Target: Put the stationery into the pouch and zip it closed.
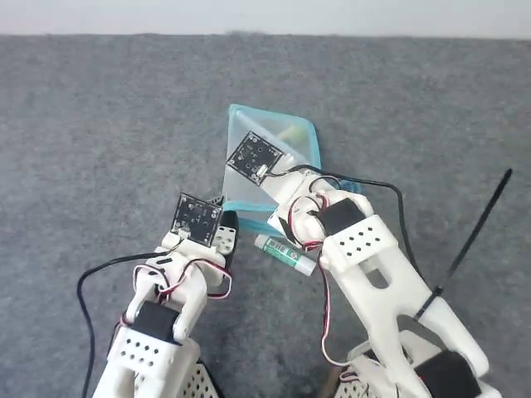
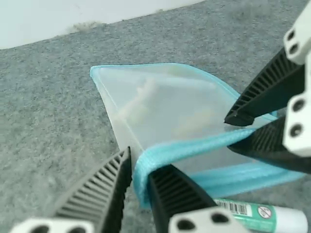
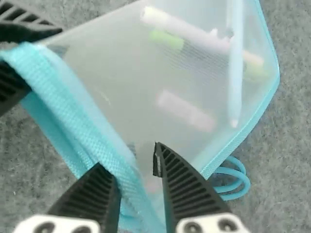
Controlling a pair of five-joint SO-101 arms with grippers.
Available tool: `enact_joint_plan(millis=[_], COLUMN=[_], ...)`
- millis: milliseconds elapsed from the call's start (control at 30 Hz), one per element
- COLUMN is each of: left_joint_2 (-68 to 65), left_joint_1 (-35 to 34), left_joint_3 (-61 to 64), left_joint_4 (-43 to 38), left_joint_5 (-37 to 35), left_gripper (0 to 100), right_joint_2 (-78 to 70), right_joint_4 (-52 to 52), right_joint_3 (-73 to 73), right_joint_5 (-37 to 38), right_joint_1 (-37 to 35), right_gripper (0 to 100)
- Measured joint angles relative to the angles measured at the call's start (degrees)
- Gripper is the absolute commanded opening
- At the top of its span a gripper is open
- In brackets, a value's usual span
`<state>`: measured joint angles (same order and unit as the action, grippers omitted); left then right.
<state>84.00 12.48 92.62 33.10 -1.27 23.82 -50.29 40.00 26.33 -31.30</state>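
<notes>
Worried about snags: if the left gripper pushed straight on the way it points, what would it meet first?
The pouch, most likely: its blue edge already sits between the left gripper fingers.

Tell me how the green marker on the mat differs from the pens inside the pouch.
The green marker lies outside on the grey mat, by the zip edge of the pouch; the pens lie inside, toward its far end. The marker shows bare; the pens show dimly through the translucent wall. Both are slim, with green on them.
</notes>
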Motion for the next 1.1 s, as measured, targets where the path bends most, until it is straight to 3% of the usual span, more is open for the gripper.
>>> enact_joint_plan(millis=[100, 400, 867, 1100], left_joint_2=[0.0, 0.0, 0.0, 0.0], left_joint_1=[-2.2, -4.0, -4.1, -4.0], left_joint_3=[0.0, 0.0, 0.0, 0.0], left_joint_4=[0.0, 0.0, 0.0, 0.0], left_joint_5=[0.0, 0.0, 0.0, 0.0], left_gripper=[17, 17, 17, 2], right_joint_2=[1.6, 10.3, 14.2, 16.7], right_joint_4=[-2.8, -6.6, -9.8, -9.8], right_joint_3=[0.0, 5.5, 6.4, 8.9], right_joint_5=[0.0, 2.6, 3.4, 5.9], right_joint_1=[0.0, 0.0, -5.9, -7.5], right_gripper=[0.6, 0.6, 0.6, 0.6])
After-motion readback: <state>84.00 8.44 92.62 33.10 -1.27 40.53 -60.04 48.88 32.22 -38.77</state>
